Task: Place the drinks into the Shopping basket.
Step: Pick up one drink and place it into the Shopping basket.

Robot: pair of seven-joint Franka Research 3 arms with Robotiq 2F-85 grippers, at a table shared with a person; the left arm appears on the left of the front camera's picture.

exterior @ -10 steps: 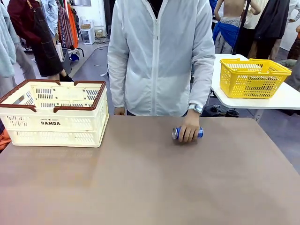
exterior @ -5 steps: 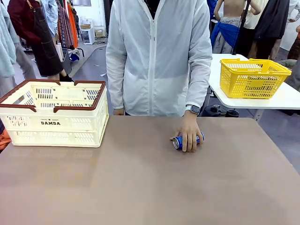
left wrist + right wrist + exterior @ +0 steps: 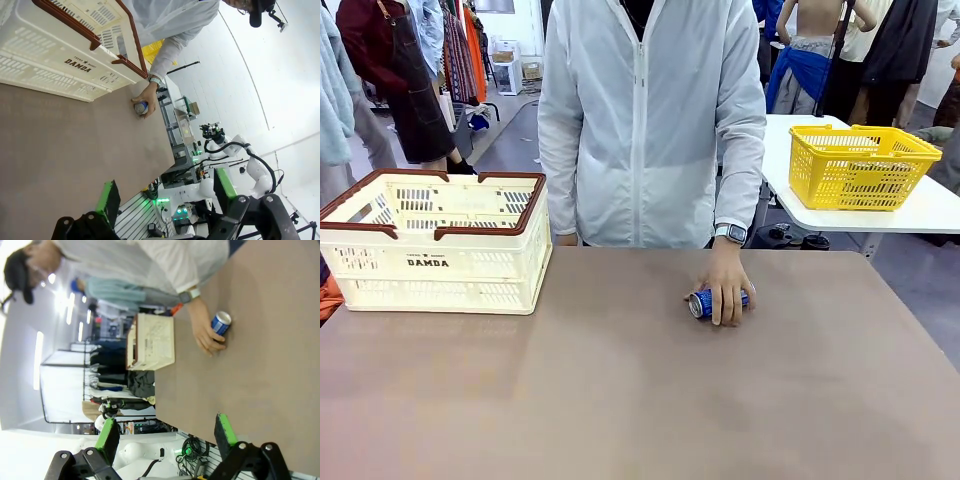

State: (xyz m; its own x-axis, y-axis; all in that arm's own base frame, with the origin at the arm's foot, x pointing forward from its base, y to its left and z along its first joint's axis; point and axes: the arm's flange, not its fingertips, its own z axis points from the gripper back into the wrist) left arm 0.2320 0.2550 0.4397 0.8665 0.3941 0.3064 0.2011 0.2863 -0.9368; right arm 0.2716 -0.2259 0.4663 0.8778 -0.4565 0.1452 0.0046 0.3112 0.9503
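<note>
One blue can (image 3: 705,301) lies sideways on table (image 3: 620,400), pinned under person's hand (image 3: 728,285), likely to stop it rolling; well apart from Shopping basket (image 3: 435,262) at left. Both left gripper (image 3: 166,192) and right gripper (image 3: 165,432): jaws spread wide, empty.

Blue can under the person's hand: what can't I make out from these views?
- Front view: the hand covers most of the blue can, so its lettering is hidden.
- Left wrist view: the can is too small to read.
- Front view: the Shopping basket hides its floor behind its near wall, so I cannot tell its contents.
</note>
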